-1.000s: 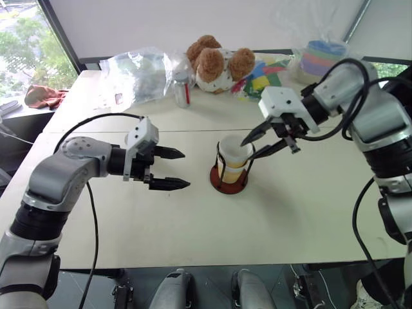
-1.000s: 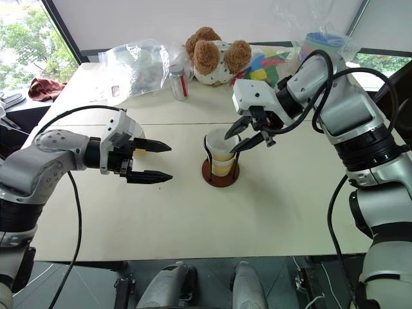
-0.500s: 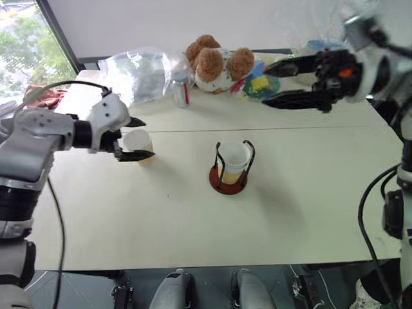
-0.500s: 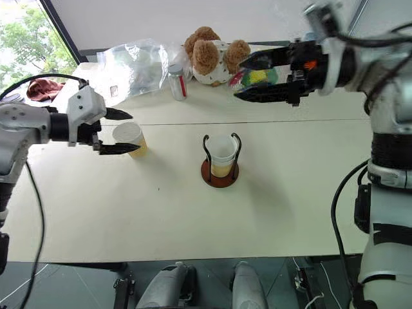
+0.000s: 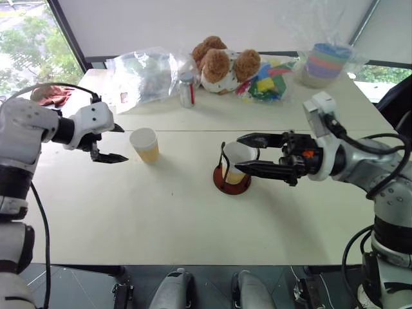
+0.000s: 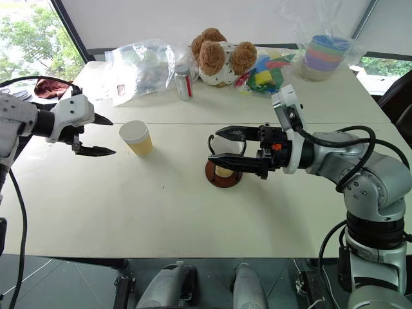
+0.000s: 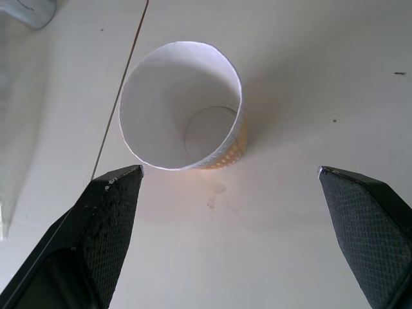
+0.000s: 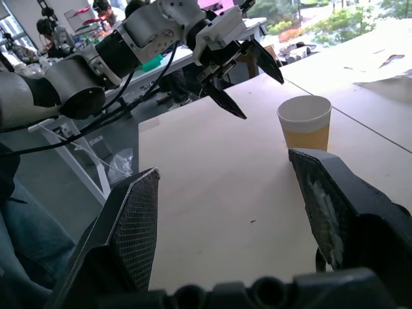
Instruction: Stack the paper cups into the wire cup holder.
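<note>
Both pincers [image 5: 112, 142] [image 5: 248, 153] gape empty; wire cup holder [image 5: 232, 174] holds seemingly two paper cups [image 5: 235, 158].

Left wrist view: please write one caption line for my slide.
Open left gripper hovers over an empty yellow-tan paper cup upright on the white table.

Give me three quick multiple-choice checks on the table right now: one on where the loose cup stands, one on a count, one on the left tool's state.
1. Where does the loose paper cup stand?
A. on the table, by the left tool
B. inside the bag
C. on the can

2. How many cups stand outside the wire holder?
A. none
B. one
C. three

3. What state is the left tool in?
A. shut on the cup
B. shut, empty
C. open, empty

Answers: 1 A, the cup stands upright on the bare table just past the left tool's tips. 2 B, a single cup stands apart from the holder. 3 C, the left wrist view shows both fingers spread wide, clear of the cup.
</note>
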`<state>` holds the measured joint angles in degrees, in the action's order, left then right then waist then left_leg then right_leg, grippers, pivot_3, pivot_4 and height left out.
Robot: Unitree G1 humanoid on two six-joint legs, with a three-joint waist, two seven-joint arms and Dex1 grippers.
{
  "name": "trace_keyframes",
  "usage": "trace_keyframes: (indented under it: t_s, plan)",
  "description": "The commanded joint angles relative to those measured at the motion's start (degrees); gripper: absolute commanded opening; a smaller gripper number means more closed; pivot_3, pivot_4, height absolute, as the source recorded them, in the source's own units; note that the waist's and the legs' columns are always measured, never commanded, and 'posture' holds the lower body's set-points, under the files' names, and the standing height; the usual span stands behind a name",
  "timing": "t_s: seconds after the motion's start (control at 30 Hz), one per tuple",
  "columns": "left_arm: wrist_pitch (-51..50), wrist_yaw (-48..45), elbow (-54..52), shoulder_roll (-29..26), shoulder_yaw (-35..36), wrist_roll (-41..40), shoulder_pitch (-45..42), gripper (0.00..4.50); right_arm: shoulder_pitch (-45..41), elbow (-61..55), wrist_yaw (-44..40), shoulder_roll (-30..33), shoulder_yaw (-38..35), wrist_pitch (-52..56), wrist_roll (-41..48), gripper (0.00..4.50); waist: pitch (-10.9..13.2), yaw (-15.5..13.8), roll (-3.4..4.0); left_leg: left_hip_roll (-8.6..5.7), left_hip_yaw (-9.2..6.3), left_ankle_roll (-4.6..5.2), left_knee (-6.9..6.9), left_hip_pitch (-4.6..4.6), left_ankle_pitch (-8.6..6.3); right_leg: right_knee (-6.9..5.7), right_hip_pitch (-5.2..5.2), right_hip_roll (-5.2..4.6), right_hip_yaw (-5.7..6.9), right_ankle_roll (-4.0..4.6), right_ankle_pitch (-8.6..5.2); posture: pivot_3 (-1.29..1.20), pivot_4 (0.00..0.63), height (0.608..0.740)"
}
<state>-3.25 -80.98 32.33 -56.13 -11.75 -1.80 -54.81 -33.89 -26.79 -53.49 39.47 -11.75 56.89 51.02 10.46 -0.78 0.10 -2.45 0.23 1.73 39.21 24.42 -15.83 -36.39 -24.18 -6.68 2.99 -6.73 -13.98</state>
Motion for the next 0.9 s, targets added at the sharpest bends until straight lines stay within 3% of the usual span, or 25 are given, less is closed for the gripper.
trace_keyframes:
  t_s: [0.03,0.3,0.37,0.6,0.77,0.9]
  plan:
    - [6.0,0.1,6.2,3.1,-1.1,2.9,-4.5,4.50,0.6,-3.2,2.7,0.1,-1.4,-0.9,2.8,3.47,0.0,-0.1,-0.01,0.00,0.00,0.00,0.00,0.00,0.00,0.00,0.03,-0.01,0.01,0.00,0.00,0.00,0.150,0.740]
    - [14.4,-1.6,19.2,9.3,-4.6,8.7,-10.0,4.50,2.2,-4.4,6.6,2.1,-2.3,-1.0,5.1,3.47,0.0,0.2,-0.04,0.00,0.01,0.03,0.00,0.00,-0.02,0.01,0.01,0.00,0.01,-0.01,0.00,0.00,0.150,0.740]
    - [16.7,-0.8,22.3,10.6,-5.4,10.4,-11.0,3.69,2.3,-4.5,7.5,2.6,-2.5,-1.2,5.7,3.54,0.0,0.2,-0.04,0.00,0.01,0.06,0.00,0.00,-0.03,0.00,0.01,0.00,0.01,-0.01,0.00,0.00,0.150,0.740]
    - [21.3,3.4,31.4,14.6,-6.4,14.5,-14.7,0.16,3.2,-4.6,9.8,4.1,-3.4,-1.3,7.7,3.54,0.0,0.0,-0.09,0.00,0.01,0.10,0.01,0.02,-0.05,0.01,0.01,-0.01,0.03,-0.01,0.00,0.00,0.150,0.740]
    - [24.4,4.7,33.8,15.5,-6.8,16.6,-19.8,0.04,4.6,-3.6,9.2,6.8,-3.9,-1.5,7.5,3.54,0.0,0.1,-0.13,-0.01,0.01,0.13,0.03,0.04,-0.07,0.02,0.01,-0.02,0.03,-0.02,0.01,0.00,0.150,0.740]
    - [23.5,-3.2,33.6,18.2,-4.5,13.2,-29.4,0.04,9.4,-3.1,8.5,12.3,-7.0,-1.8,4.1,3.54,0.1,-0.2,-0.32,-0.01,0.00,0.14,0.03,0.08,-0.08,0.03,0.01,-0.02,0.07,-0.02,0.01,0.00,0.150,0.740]
